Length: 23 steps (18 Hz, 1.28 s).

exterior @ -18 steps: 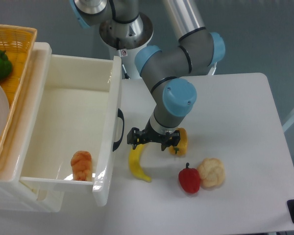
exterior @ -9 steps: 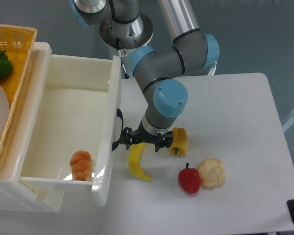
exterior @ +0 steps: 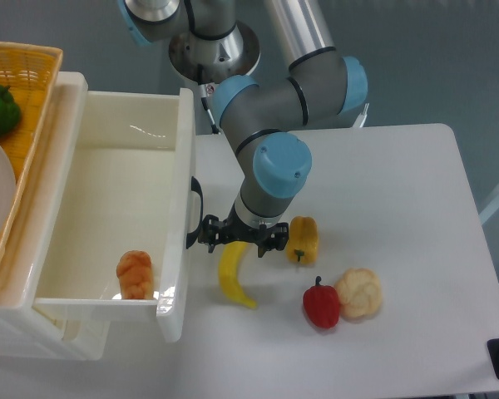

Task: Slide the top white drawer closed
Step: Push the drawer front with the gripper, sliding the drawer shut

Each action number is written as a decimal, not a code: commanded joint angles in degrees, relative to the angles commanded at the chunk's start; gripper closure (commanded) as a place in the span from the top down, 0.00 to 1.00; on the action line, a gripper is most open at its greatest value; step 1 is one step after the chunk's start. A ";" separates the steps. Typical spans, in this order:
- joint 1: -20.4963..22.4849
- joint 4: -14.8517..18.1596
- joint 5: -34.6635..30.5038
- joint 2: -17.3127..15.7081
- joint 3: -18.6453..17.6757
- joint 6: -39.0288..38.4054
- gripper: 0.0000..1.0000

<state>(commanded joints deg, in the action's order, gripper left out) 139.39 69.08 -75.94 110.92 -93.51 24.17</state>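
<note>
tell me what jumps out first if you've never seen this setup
The big top white drawer stands pulled far out on the left, with a small orange-brown food item in its near corner. The gripper sits right at the drawer's black handle, over a banana. To the right on the table lie a yellow pepper, a red pepper and a pale cauliflower-like piece.

The gripper [exterior: 236, 238] is further left now and pushes on the black handle [exterior: 195, 214]. The top white drawer [exterior: 181, 208] sits further in than before, and the bread [exterior: 134, 273] inside moves left with it
</note>
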 joint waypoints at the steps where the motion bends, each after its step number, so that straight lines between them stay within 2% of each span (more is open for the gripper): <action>1: -0.09 0.00 0.18 -0.09 0.00 -0.09 1.00; 23: -4.92 -0.17 -1.22 -1.50 0.53 -4.31 1.00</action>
<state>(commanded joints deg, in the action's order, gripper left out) 134.48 68.91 -77.16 109.42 -92.99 19.86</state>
